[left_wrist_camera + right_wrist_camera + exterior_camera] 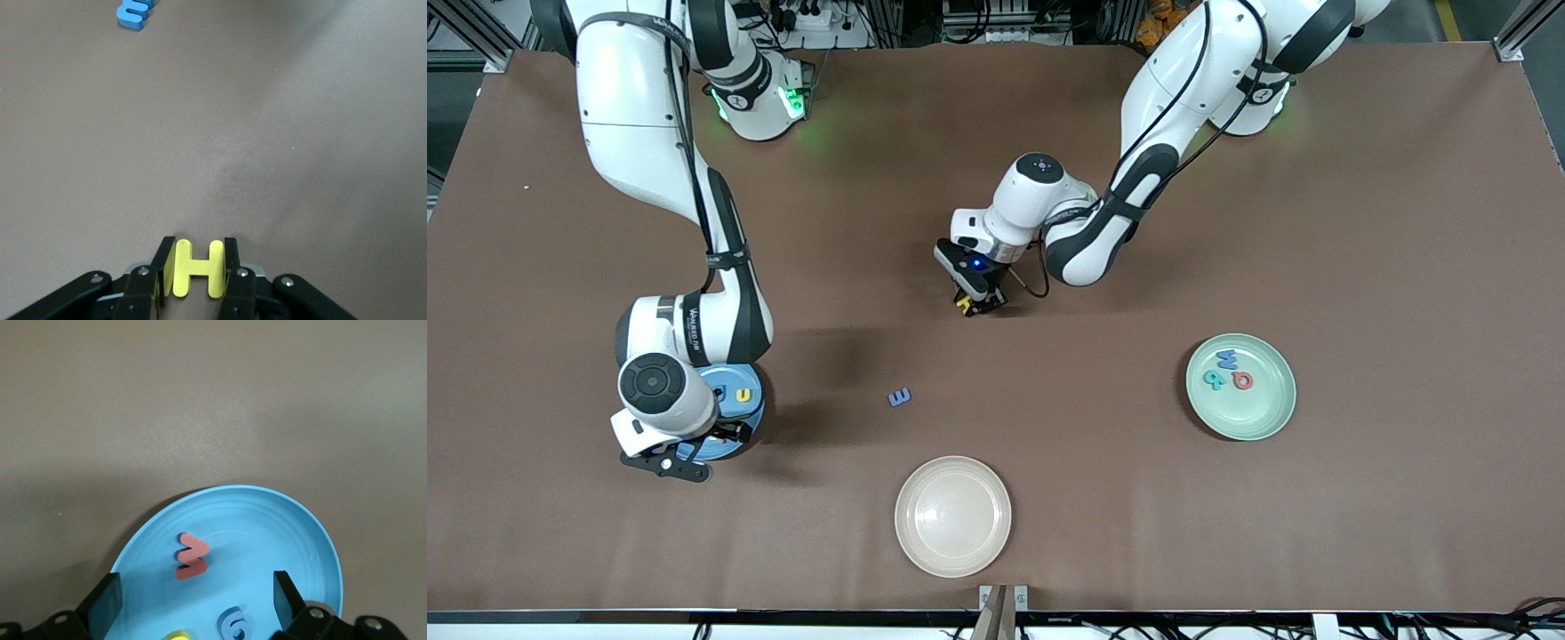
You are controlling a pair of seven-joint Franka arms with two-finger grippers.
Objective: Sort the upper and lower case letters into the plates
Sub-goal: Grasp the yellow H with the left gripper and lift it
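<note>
The left gripper [193,270] pinches the yellow letter H [197,268] by its outer edges, low on the bench [1049,498] mid-way; it looks light and foam-soft. The right gripper [197,603] hangs wide over the blue plate [293,533]

The yellow letter [198,268] reads "H"; the blue letter [899,397] on the table reads "m".
</note>
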